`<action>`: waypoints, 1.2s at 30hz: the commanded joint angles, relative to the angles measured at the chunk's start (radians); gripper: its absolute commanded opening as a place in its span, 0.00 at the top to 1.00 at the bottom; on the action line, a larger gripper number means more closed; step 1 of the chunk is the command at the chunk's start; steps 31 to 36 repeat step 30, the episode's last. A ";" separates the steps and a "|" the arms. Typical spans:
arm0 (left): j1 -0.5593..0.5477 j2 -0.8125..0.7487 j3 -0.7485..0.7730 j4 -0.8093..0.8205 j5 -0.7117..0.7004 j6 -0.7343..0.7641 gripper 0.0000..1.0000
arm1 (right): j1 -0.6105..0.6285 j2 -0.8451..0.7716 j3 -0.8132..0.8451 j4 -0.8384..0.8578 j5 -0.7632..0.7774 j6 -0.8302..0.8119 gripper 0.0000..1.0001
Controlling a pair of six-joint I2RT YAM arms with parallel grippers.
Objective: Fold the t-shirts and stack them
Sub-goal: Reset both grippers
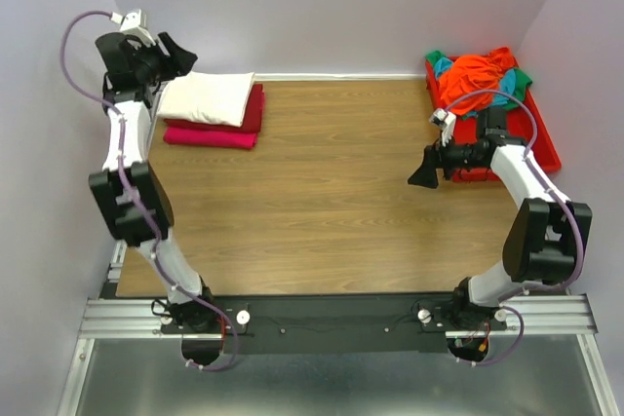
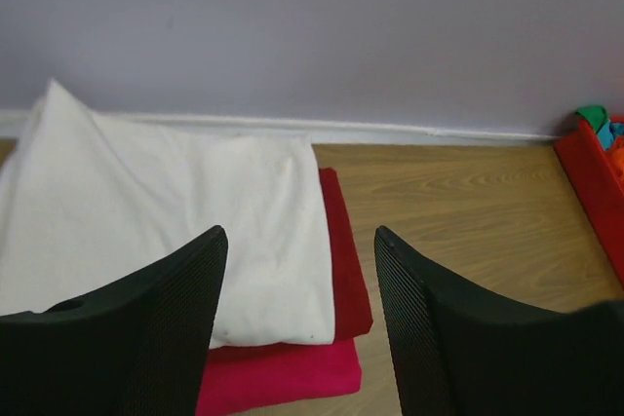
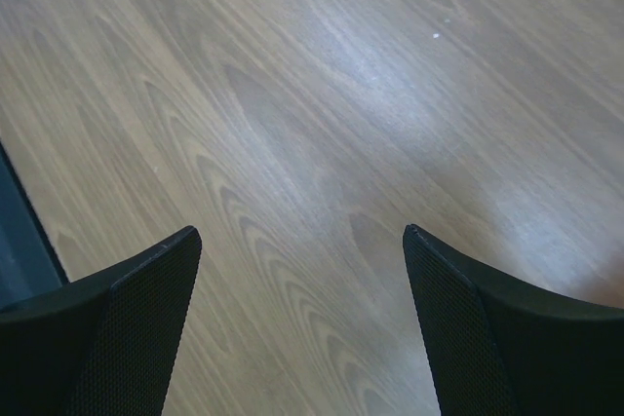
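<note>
A folded stack of t-shirts lies at the table's back left: a cream-white shirt [image 1: 207, 96] on top, a dark red one [image 1: 255, 110] under it, a bright pink one [image 1: 210, 136] at the bottom. My left gripper [image 1: 181, 56] hovers at the stack's left end, open and holding nothing. The left wrist view looks between its fingers [image 2: 297, 236] onto the cream shirt [image 2: 175, 211], the dark red shirt [image 2: 343, 260] and the pink shirt [image 2: 283, 377]. My right gripper [image 1: 421, 178] hangs open over bare wood [image 3: 302, 236]. An unfolded orange shirt [image 1: 476, 77] lies heaped with teal and green ones.
A red plastic tray [image 1: 546, 138] at the back right holds the unfolded heap, right behind my right forearm. Its corner shows in the left wrist view [image 2: 590, 182]. Lilac walls close the table's back and sides. The wooden tabletop [image 1: 322, 192] spans between the arms.
</note>
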 commanded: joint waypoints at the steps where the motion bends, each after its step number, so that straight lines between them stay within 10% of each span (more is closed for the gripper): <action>1: -0.057 -0.259 -0.165 0.020 -0.151 0.144 0.25 | -0.007 -0.081 0.077 -0.004 0.139 0.006 0.08; 3: -0.124 -0.393 -0.286 0.021 -0.315 0.221 0.07 | -0.007 -0.125 0.116 -0.001 0.248 0.034 0.05; 6: -0.256 -0.583 -0.449 0.055 -0.496 0.304 0.06 | -0.007 -0.193 0.146 0.005 0.417 0.069 0.02; 20: -0.301 -1.296 -1.095 0.243 -0.560 0.203 0.02 | -0.013 -0.446 0.122 0.209 0.774 0.496 0.00; 36: -0.372 -1.404 -1.173 0.193 -0.536 0.243 0.02 | -0.013 -0.510 0.057 0.280 0.972 0.668 0.00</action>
